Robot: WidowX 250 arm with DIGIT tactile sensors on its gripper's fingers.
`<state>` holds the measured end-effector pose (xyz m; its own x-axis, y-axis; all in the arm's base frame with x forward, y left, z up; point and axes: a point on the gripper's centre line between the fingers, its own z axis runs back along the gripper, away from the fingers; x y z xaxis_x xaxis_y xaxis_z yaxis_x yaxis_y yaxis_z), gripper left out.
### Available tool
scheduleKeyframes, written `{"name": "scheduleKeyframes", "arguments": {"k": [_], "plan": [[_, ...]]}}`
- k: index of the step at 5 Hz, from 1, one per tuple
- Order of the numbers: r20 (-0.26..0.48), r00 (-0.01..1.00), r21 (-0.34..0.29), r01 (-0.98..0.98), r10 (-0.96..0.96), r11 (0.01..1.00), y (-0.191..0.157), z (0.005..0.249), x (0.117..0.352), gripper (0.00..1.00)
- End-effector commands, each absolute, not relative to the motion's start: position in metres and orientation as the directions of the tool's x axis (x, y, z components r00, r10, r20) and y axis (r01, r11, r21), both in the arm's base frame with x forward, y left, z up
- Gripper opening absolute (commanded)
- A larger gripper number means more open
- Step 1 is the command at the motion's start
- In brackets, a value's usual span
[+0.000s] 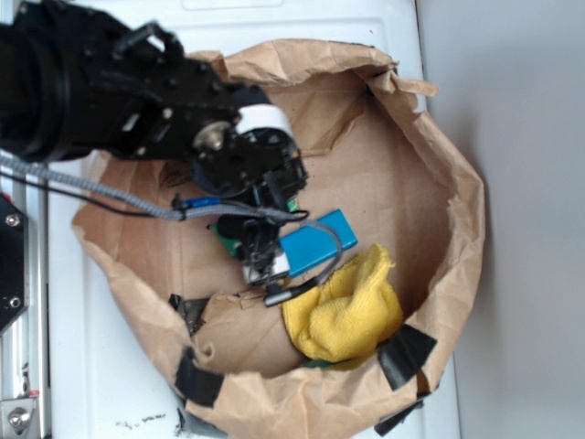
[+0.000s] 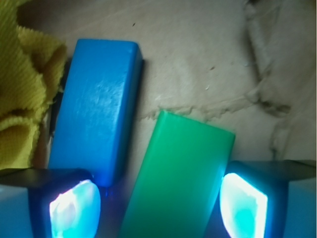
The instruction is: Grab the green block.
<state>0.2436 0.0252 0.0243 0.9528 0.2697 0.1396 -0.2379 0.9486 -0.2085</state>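
Note:
The green block [image 2: 178, 173] is a flat green slab lying on the brown paper, slightly tilted. It sits between the two lit fingertips of my gripper [image 2: 158, 208], which is open. The right pad [image 2: 243, 206] is close to the block's edge and the left pad [image 2: 74, 210] stands apart from it. The blue slab [image 2: 96, 109] lies just left of the green one. In the exterior view my gripper [image 1: 259, 256] is lowered into the paper bag, hiding most of the green block [image 1: 222, 236], beside the blue slab [image 1: 315, 242].
The yellow cloth [image 1: 347, 306] lies bunched in front of the blue slab and also shows in the wrist view [image 2: 25, 89]. The crumpled paper bag wall [image 1: 448, 183] rings the area, held by black tape [image 1: 407, 352]. Cables [image 1: 91, 187] hang off the arm.

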Motion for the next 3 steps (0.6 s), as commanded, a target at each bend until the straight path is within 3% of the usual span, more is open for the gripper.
{"name": "scheduleKeyframes", "arguments": {"k": [1, 3], "plan": [[0.162, 0.944, -0.188, -0.256, 0.288, 0.948, 0.032, 0.029, 0.247, 0.0], [0.156, 0.939, -0.218, -0.269, 0.306, 0.938, 0.034, 0.042, 0.239, 0.0]]}}
